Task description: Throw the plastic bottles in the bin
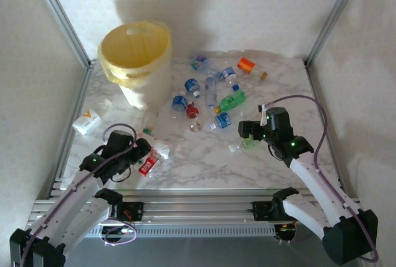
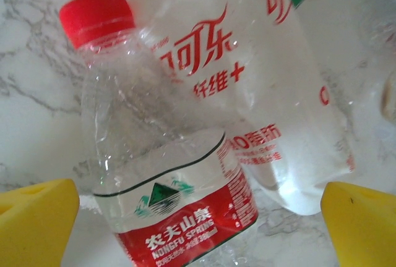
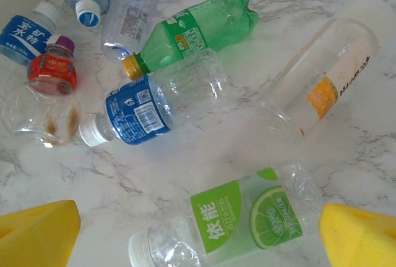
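Observation:
The pale-yellow bin [image 1: 136, 63] stands at the back left of the marble table. Several plastic bottles [image 1: 213, 97] lie scattered to its right. My left gripper [image 1: 145, 152] hangs open over a clear bottle with a red cap and red label [image 2: 167, 174]. That bottle lies between the yellow fingers [image 2: 37, 224], which stand apart from it, and a clear bottle with red script [image 2: 266, 94] lies beside it. My right gripper [image 1: 244, 134] is open above a clear bottle with a lime-green label [image 3: 235, 217], touching nothing.
A blue-labelled bottle [image 3: 148, 106], a green bottle [image 3: 198, 29] and a clear orange-marked bottle [image 3: 315, 81] lie just beyond the right gripper. A white and orange pack [image 1: 86, 122] sits at the left edge. Metal frame posts [image 1: 65, 20] flank the table.

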### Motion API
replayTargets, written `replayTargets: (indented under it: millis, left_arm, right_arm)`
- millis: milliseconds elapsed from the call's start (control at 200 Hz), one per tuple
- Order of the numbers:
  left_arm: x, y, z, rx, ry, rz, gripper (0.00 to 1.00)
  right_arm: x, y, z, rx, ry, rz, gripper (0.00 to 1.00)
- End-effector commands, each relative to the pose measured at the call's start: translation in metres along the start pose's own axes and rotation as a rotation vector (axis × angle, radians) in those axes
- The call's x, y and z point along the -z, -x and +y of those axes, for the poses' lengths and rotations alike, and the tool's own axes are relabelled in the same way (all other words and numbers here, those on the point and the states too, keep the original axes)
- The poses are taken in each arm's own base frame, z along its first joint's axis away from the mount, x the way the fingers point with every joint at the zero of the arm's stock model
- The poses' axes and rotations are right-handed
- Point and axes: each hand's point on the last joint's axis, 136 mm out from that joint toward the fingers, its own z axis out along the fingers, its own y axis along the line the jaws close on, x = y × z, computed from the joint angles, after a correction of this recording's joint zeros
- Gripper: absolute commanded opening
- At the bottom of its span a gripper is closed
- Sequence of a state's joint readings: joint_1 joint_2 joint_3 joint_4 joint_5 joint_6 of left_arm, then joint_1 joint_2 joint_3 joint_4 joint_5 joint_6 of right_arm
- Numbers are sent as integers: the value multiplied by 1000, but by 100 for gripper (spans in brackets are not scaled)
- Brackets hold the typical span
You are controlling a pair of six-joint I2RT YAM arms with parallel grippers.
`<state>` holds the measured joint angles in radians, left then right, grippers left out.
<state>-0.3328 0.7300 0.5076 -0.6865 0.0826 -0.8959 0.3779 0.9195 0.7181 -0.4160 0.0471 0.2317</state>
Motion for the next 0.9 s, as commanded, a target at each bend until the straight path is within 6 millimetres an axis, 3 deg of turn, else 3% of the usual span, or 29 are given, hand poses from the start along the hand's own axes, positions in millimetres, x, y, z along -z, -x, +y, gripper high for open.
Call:
replayTargets:
  millis: [0,355,891]
  left_arm:
    - [-4,-10,12,21,55,23,100]
    - [-17,-30,20,39,68,61,99]
    - [-31,-43,24,37,48,88,86]
  right_arm:
    - [4,8,8,12,30,-14,99]
    - [5,8,7,12,25,-16,99]
    - [2,5,6,11,20,-9,99]
